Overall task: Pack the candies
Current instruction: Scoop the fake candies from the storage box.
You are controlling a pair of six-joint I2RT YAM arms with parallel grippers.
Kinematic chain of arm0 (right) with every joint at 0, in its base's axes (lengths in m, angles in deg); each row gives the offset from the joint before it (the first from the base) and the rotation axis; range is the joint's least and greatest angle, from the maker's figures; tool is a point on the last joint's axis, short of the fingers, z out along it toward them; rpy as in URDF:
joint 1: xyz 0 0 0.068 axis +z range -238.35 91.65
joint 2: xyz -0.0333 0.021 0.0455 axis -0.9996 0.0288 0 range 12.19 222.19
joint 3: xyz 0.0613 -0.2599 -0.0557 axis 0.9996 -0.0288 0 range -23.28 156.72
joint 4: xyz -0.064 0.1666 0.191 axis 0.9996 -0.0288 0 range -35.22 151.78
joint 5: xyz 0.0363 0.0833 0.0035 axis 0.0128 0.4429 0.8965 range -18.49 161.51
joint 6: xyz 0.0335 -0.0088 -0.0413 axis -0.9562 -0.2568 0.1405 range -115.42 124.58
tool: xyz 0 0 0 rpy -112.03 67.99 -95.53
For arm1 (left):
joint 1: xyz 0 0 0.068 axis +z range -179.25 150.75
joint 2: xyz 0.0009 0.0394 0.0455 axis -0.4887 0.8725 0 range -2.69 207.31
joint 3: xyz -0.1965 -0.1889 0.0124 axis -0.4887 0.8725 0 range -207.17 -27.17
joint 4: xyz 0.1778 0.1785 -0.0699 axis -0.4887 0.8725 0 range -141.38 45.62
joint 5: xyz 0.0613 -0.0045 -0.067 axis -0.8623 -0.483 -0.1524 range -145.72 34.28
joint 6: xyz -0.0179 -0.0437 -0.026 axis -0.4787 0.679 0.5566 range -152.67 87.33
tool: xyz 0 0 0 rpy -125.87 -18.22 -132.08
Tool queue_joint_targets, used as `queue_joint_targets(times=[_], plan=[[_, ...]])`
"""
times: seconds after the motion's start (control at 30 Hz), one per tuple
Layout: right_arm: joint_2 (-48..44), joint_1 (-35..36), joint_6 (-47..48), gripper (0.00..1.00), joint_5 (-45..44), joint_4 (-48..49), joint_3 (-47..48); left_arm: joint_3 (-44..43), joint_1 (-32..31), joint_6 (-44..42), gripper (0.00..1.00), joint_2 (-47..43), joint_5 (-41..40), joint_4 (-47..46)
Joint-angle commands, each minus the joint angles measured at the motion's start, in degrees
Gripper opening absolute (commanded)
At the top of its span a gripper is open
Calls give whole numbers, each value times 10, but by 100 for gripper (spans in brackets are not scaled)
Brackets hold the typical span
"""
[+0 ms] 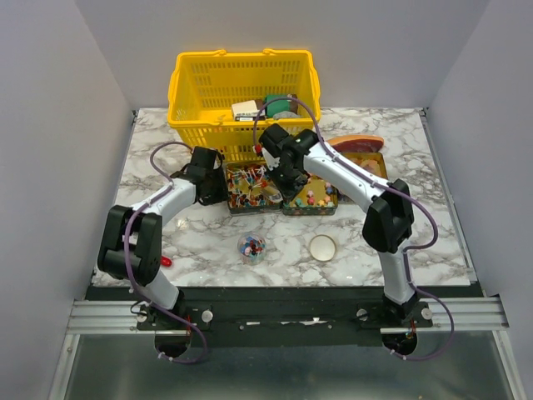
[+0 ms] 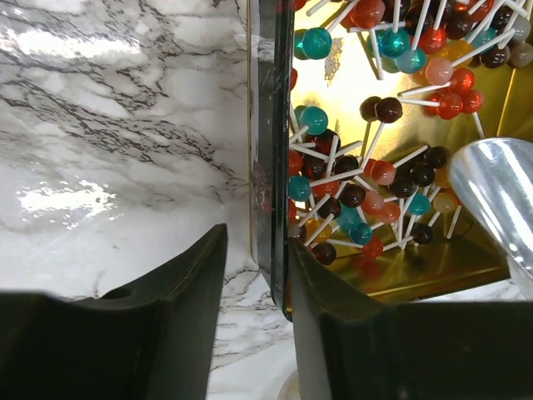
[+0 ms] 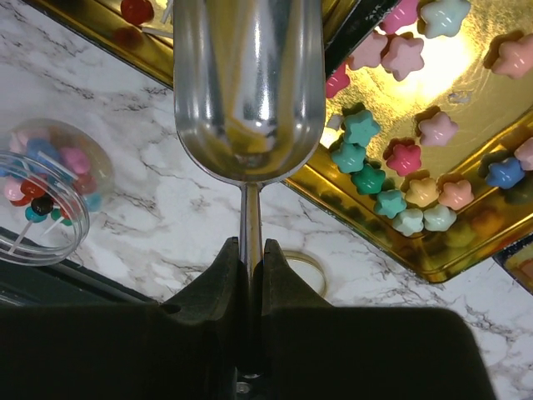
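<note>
Two gold tins sit mid-table. The left tin (image 2: pixel 271 167) holds ball lollipops (image 1: pixel 250 187) on white sticks, also seen in the left wrist view (image 2: pixel 375 175). The right tin (image 3: pixel 366 225) holds pink, teal and blue star candies (image 3: pixel 400 158), which also show from above (image 1: pixel 312 198). My left gripper (image 1: pixel 218 185) is open and straddles the left tin's wall (image 2: pixel 256 237), with a gap on the outer side. My right gripper (image 1: pixel 279 171) is shut on the handle (image 3: pixel 251 246) of an empty metal scoop (image 3: pixel 248 83) above the tins' near edge.
A small clear jar (image 1: pixel 251 247) with a few lollipops stands near the front, also in the right wrist view (image 3: pixel 42 196). Its round lid (image 1: pixel 322 247) lies to its right. A yellow basket (image 1: pixel 246 87) stands behind, a red-brown meat slab (image 1: pixel 356 143) at back right, and a small red piece (image 1: pixel 166 261) at front left.
</note>
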Motion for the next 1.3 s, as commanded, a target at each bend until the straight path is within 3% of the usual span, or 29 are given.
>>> queue_joint_targets(times=[0.0,0.37,0.7,1.27], plan=[[32,0,7,1,27,-12,16,-16,-9,-5,41,21,7,13],[99,0,1,1,10,-7,71,-20,-19,-6,30,28,-6,17],[138,-1,2,1,-26,43,63,-25,-24,-14,0,35,-9,19],[122,1,86,1,-61,198,-25,-28,-32,-24,0,44,-6,12]])
